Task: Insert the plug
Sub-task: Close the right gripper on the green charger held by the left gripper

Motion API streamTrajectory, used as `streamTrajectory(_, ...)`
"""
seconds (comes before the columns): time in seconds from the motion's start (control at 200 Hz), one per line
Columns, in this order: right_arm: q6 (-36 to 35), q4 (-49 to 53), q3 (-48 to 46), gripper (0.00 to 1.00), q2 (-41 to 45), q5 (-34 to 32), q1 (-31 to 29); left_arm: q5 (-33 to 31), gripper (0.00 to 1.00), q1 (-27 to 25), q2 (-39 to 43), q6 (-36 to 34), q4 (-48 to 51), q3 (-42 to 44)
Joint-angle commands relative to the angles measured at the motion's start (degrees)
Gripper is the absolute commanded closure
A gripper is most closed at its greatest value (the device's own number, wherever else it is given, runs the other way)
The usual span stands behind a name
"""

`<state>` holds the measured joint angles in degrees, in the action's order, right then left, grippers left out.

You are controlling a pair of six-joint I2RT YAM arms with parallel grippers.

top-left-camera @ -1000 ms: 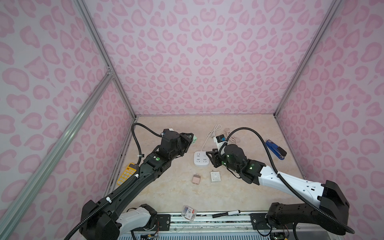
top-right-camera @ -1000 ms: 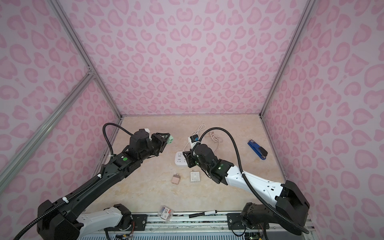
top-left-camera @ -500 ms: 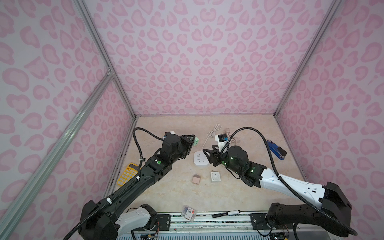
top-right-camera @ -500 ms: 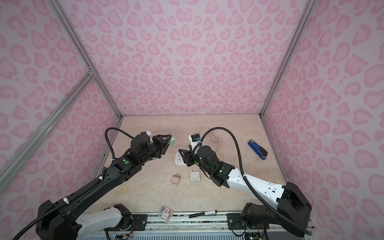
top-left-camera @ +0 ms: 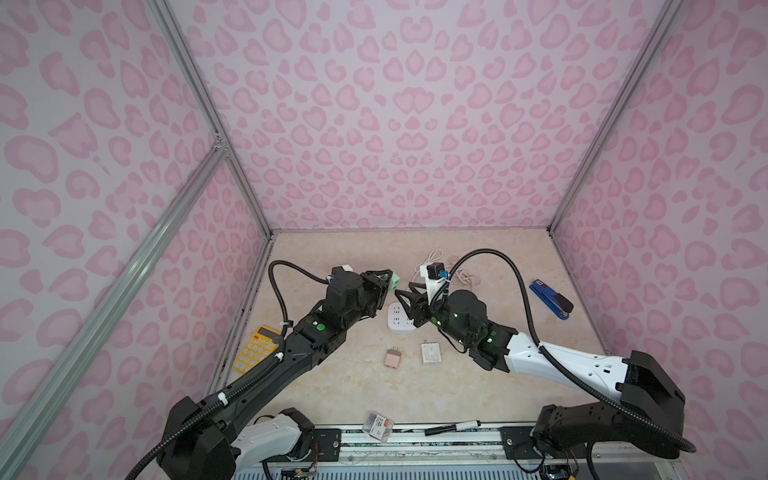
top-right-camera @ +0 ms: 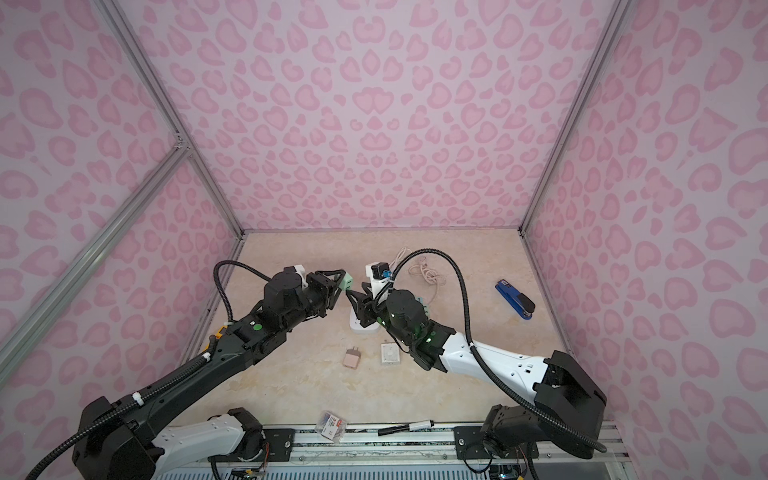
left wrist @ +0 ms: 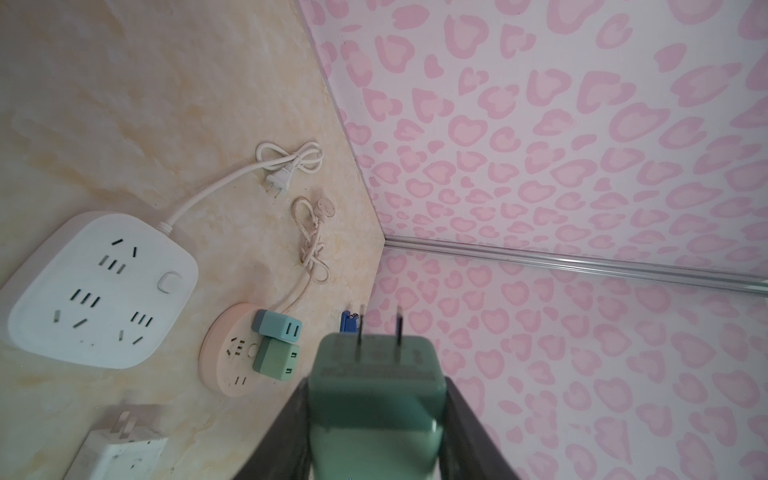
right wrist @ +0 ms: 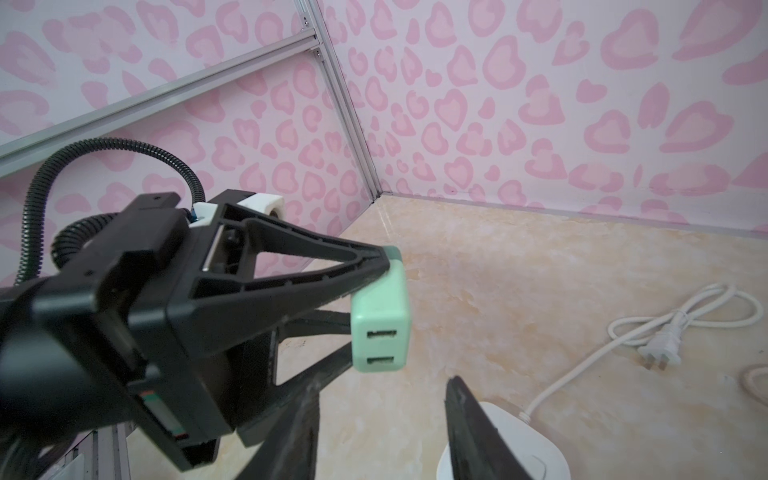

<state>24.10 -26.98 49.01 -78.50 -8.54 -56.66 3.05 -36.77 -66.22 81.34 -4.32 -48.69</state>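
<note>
A mint-green plug with two metal prongs is clamped between my left gripper's fingers and held above the table. In both top views the plug sticks out of the left gripper. My right gripper faces it from close by, jaws apart and empty, with the plug's two USB ports just above them. A white square power strip lies on the table under the right gripper.
A round pink socket carries two small adapters. A pink adapter and a white one lie nearer the front. A blue stapler sits right, a yellow calculator left. Coiled cords lie at the back; a marker lies on the front rail.
My right gripper has risen and moved left, up to the held plug, its jaws widening and then narrowing a little. The left gripper with the plug has shifted slightly right.
</note>
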Motion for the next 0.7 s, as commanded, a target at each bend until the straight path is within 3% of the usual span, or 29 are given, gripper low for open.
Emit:
streamTrajectory(0.0, -0.6, -2.2, 0.8, 0.54, -1.2, 0.4, -0.1, 0.7, 0.97, -0.1, -0.3, 0.0, -4.5, -0.1)
streamTrajectory(0.305, -1.6, 1.1, 4.5, 0.55, -3.8, 0.3, 0.2, 2.0, 0.97, -0.2, -0.7, -0.2, -5.6, 0.1)
streamTrajectory(0.695, -2.0, 1.8, 6.0, 0.63, -4.3, 0.1, 0.6, 3.7, 0.97, -0.3, -1.1, 0.5, -7.7, 1.1)
